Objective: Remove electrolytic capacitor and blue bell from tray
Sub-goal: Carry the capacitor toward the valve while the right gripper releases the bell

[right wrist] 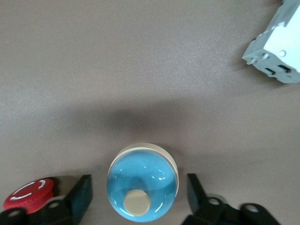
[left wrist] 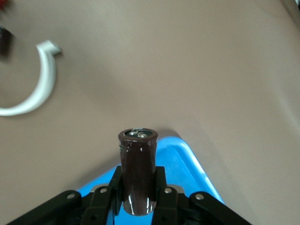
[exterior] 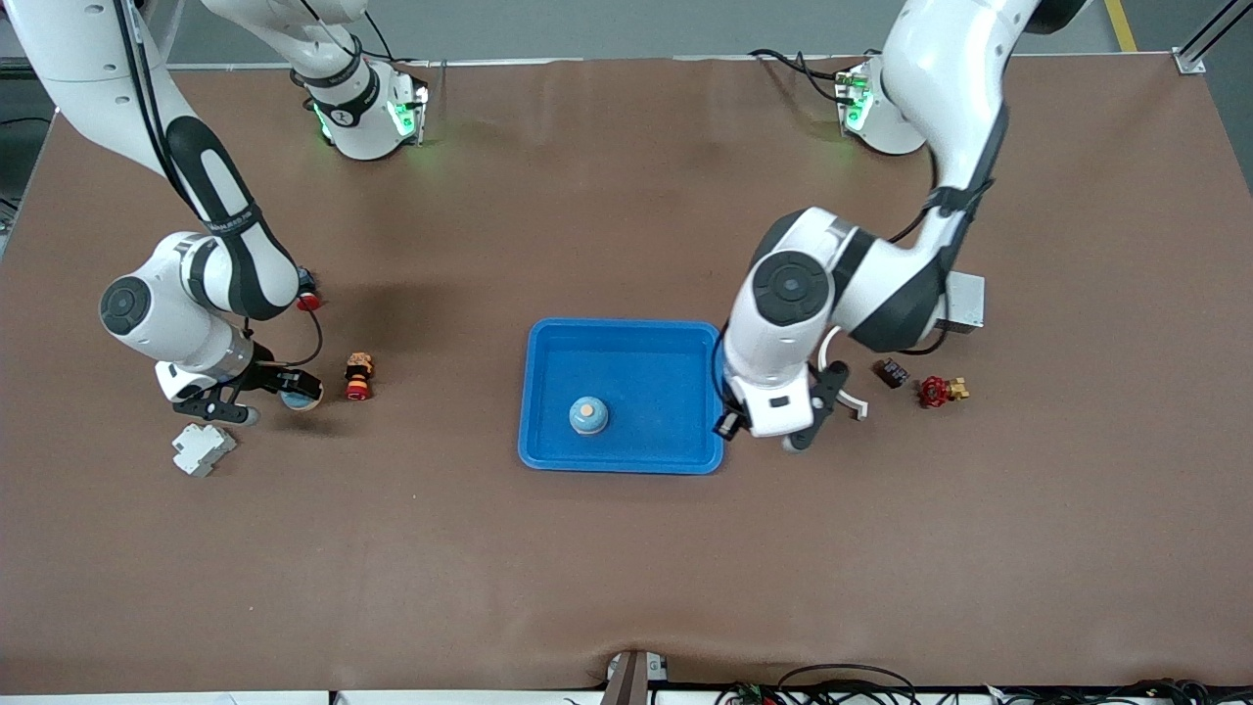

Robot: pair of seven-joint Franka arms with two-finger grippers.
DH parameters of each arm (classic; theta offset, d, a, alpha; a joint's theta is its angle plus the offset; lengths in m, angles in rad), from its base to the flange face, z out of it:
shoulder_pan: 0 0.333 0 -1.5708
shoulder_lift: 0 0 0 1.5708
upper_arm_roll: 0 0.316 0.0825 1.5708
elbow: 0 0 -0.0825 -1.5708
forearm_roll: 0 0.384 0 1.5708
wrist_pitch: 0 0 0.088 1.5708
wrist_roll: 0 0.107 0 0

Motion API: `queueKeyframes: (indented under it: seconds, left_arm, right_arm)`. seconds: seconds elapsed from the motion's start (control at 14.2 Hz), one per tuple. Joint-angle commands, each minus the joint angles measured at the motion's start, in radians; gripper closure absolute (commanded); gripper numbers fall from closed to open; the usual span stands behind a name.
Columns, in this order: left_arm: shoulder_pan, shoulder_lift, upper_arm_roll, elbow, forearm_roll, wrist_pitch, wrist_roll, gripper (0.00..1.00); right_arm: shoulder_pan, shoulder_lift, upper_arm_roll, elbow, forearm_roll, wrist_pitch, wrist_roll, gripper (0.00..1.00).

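A bright blue tray (exterior: pixel 621 338) is recorded at mid-table, with one blue bell-shaped item (exterior: pixel 588 415) seen upright inside it, in the part of the tray nearer the front camera. An electrolytic capacitor (left wrist: pixel 138 171), dark brown and cylindrical with two metal terminals on its end face, is clamped between the closed fingers of the left gripper (left wrist: pixel 138 199); in the left wrist view it is held over bare table just beside a corner of the tray, so this part is judged lifted out but not yet set down. A blue bell (right wrist: pixel 142 183) with a cream button and pale base is seen on the table between the widely parted fingers of the right gripper (right wrist: pixel 136 197), apparently untouched by them, toward the right arm's end of the table and well apart from the tray; this item is judged removed and released. The bell-shaped item in the tray is noted as left, should it count toward the task. Also listed: a red mushroom button (exterior: pixel 358 377) just beside the bell, a grey-white block (exterior: pixel 202 448), a white curved piece (left wrist: pixel 33 84), a small dark component (exterior: pixel 891 372) and a red valve (exterior: pixel 940 391). No readable brand, label or writing is found on any item.
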Motion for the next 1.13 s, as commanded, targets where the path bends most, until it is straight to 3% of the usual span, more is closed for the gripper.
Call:
queueKeyframes:
  seconds: [0.0, 0.14, 0.28, 0.56, 1.06]
  left_arm:
    - [0.056, -0.057, -0.006, -0.050, 0.012, -0.077, 0.072, 1.00]
    - [0.102, -0.112, -0.006, -0.120, 0.012, -0.079, 0.143, 1.00]
    - [0.167, -0.170, -0.006, -0.198, 0.018, -0.079, 0.271, 1.00]
    - [0.310, -0.233, -0.008, -0.303, 0.016, -0.071, 0.544, 1.00]
    - [0.420, -0.223, -0.005, -0.352, 0.018, -0.067, 0.749, 1.00]
  right_arm:
    - [-0.015, -0.022, 0.017, 0.001, 0.022, 0.001, -0.063, 0.00]
    - [-0.003, -0.075, 0.017, 0.026, 0.017, -0.078, -0.085, 0.00]
    - [0.021, -0.124, 0.011, 0.136, 0.012, -0.320, -0.065, 0.00]
    - [0.106, -0.175, 0.018, 0.327, -0.054, -0.634, 0.213, 0.00]
    - [0.428, -0.172, 0.018, 0.433, -0.046, -0.636, 0.849, 0.00]
